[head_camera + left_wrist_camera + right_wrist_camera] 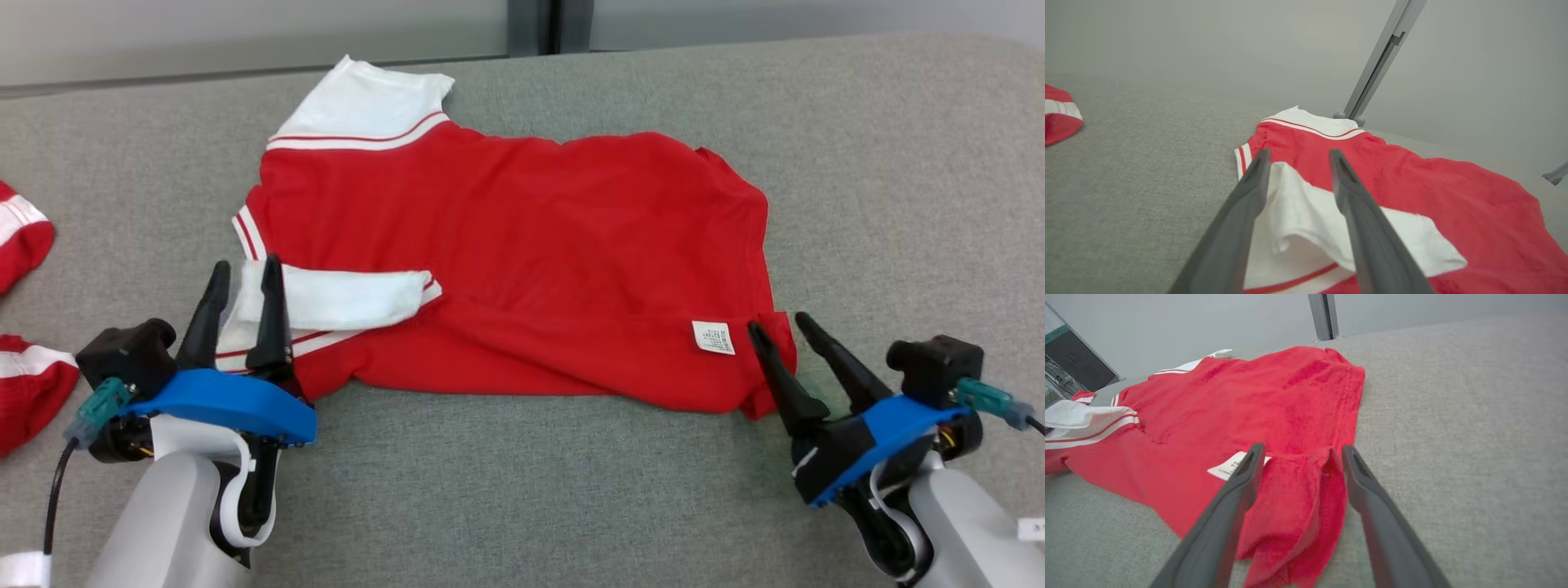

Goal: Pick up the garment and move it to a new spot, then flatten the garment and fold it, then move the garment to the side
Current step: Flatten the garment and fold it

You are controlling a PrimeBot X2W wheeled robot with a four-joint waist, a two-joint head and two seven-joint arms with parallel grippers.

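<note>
Red jersey (pixel 522 237) on grey padding (pixel 522 498) — soft, light, floppy, I'd judge. My left gripper (pixel 245 263) gapes empty over the white sleeve (pixel 351 298), well left of the care label (pixel 713 337); my right gripper (pixel 777 322) gapes empty astride the hem corner (pixel 739 384) beside it — I'd pinch there.

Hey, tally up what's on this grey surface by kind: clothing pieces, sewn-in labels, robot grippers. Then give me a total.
Spread-out red and white garment: 1
Other red and white cloth pieces at the left edge: 2 (I cannot tell whether they are one item)
White care label: 1
Grippers: 2, the left gripper and the right gripper
Total: 6
</note>
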